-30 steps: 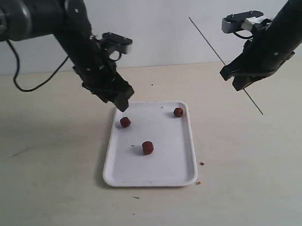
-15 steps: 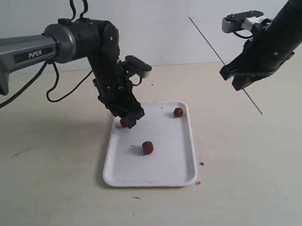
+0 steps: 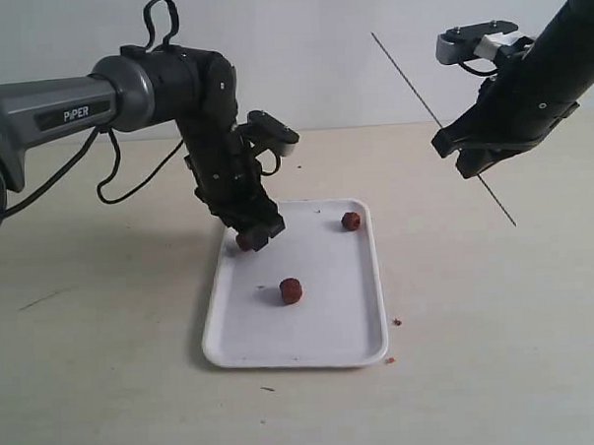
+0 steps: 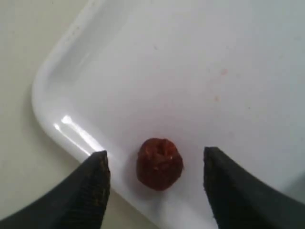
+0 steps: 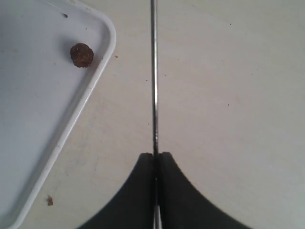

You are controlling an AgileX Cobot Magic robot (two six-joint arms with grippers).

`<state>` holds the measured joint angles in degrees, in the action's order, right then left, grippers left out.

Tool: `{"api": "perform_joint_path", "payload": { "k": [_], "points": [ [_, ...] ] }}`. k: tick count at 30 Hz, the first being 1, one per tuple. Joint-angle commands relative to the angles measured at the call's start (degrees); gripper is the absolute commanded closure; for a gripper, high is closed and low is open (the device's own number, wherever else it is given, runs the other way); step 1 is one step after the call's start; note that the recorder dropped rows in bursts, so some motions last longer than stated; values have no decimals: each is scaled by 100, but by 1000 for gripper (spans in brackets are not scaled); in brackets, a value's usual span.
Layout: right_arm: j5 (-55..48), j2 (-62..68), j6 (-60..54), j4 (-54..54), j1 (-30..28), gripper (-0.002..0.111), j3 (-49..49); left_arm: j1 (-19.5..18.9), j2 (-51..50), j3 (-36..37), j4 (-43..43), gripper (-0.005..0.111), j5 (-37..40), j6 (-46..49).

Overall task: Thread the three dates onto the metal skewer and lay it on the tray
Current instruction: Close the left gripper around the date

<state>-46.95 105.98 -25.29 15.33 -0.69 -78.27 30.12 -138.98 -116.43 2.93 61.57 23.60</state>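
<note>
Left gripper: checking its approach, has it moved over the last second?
Yes. The left gripper dropped from above the tray's far-left corner to straddle the date lying there, jaws open.

You are watching the table [image 3: 501, 371] from above at a slant; both wrist cameras are looking down closely, sharing the tray [image 3: 331, 320].

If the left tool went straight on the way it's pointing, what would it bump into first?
Most likely the date, which sits inside the open left tool, and then the tray right under it.
</note>
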Motion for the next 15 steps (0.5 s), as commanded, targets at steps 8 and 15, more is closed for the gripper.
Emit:
{"api": "perform_joint_path", "payload": {
  "k": [8,15],
  "points": [
    [16,6,-167,85,-3,108,30,16,-191,-37,32,49,-40,23],
    [32,6,-165,100,-3,108,30,16,-191,-37,32,56,76,23]
  ]
}}
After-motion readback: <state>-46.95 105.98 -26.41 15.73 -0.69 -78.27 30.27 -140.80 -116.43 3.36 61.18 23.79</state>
